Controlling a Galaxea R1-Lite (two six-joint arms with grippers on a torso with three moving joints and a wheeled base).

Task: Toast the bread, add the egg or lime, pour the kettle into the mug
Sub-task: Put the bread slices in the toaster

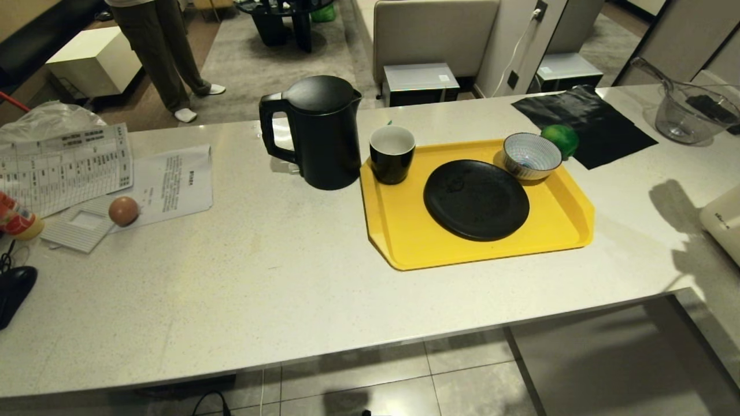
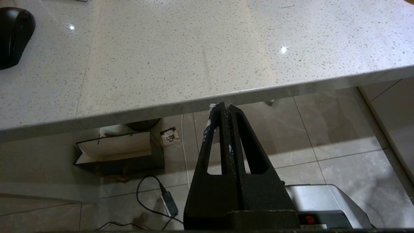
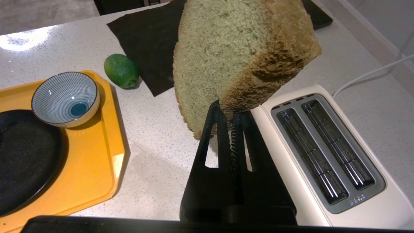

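Observation:
My right gripper (image 3: 229, 110) is shut on the lower crust corner of the bread (image 3: 233, 55), a thick slice with a pale green face. It holds the slice in the air beside the white two-slot toaster (image 3: 323, 152). The lime (image 3: 120, 70) (image 1: 559, 138) lies on the counter by a black mat. The black kettle (image 1: 318, 133) stands left of the yellow tray (image 1: 404, 242), and the black mug (image 1: 392, 154) stands on the tray's far-left corner. The egg (image 1: 123, 211) rests on papers at far left. My left gripper (image 2: 225, 106) hangs shut and empty out past the counter's front edge.
The tray also carries a black plate (image 1: 476, 199) and a striped bowl (image 1: 532, 156). A glass jug (image 1: 688, 115) sits at the back right and the black mat (image 1: 584, 124) beside it. Papers (image 1: 87, 167), a bottle (image 1: 17, 219) and a mouse (image 1: 14, 289) crowd the left. A person (image 1: 162, 52) stands behind.

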